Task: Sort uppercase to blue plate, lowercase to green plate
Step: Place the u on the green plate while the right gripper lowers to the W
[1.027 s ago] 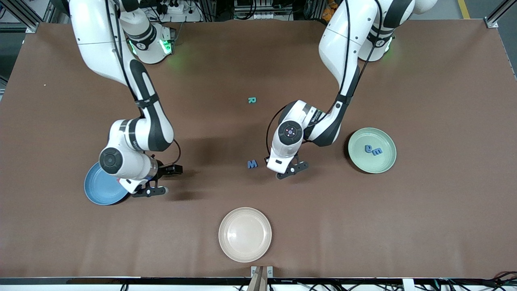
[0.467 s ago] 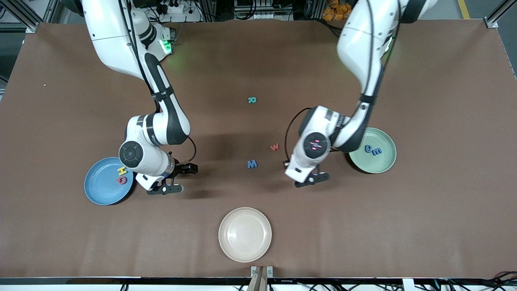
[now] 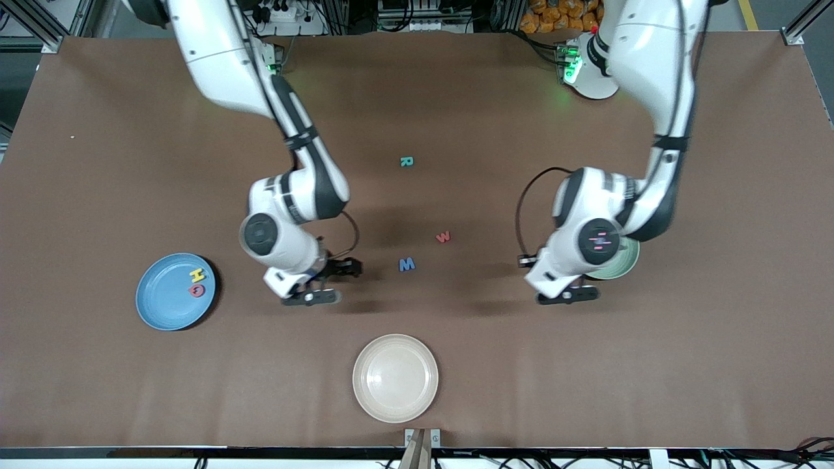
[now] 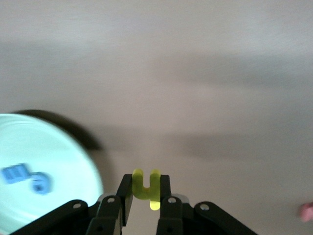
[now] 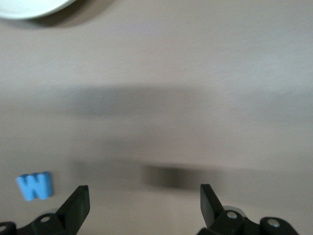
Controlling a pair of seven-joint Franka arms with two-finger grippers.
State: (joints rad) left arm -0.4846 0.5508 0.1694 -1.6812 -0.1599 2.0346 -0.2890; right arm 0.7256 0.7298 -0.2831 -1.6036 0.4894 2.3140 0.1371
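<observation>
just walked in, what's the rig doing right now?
Sorting foam letters. The left gripper is shut on the yellow h, up beside the green plate, which holds two blue letters. The right gripper is open and empty over the table by the blue M. Yellow H and red Q lie on the blue plate.

The bench point(image 3: 98, 163) is plain matte brown. The blue plate point(image 3: 159, 306) is mid-blue and carries a yellow H point(image 3: 197, 275) and a pinkish-red Q point(image 3: 197, 290). The green plate point(image 4: 58, 161) is pale mint, with two blue letters point(image 4: 27, 177) on it. A cream plate point(image 3: 395, 378) is unpatterned. Loose letters: teal R point(image 3: 406, 161), pinkish-red w point(image 3: 443, 237), blue M point(image 3: 407, 264). The left tool point(image 4: 145, 196) is black and grips a yellow h point(image 4: 146, 188). The arms are white and black.
</observation>
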